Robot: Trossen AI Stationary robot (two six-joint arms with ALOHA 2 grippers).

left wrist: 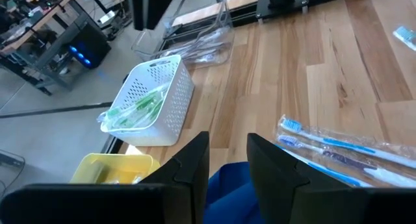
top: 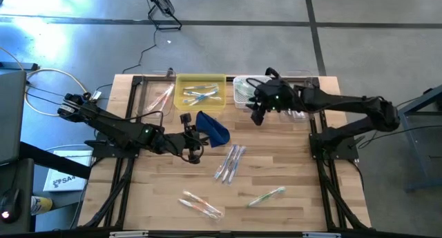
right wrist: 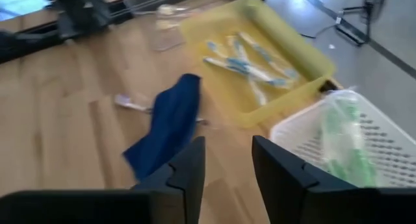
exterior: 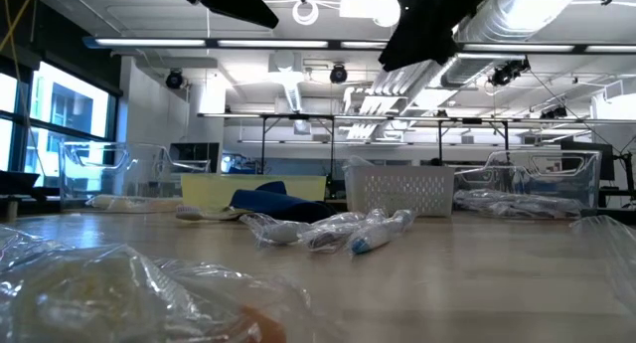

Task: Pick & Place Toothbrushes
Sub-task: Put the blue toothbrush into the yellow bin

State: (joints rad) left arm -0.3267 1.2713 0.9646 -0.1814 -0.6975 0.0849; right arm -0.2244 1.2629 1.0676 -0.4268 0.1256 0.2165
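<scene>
High view: two grippers, left [top: 195, 137] fingers parted beside blue pouch [top: 213, 128], right [top: 257, 116] parted, empty.

No lettering, label or number can be made out clearly in any view, except the lettering on the white box at the lower left of the high view.

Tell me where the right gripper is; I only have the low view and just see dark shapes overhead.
Observer: The right gripper hovers by the white basket, at the table's far edge, fingers apart and empty.
Operator: What's in that basket?
Observer: Green-wrapped toothbrushes.
Operator: And the left arm?
Observer: The left gripper is beside the blue pouch, mid-table.
</scene>
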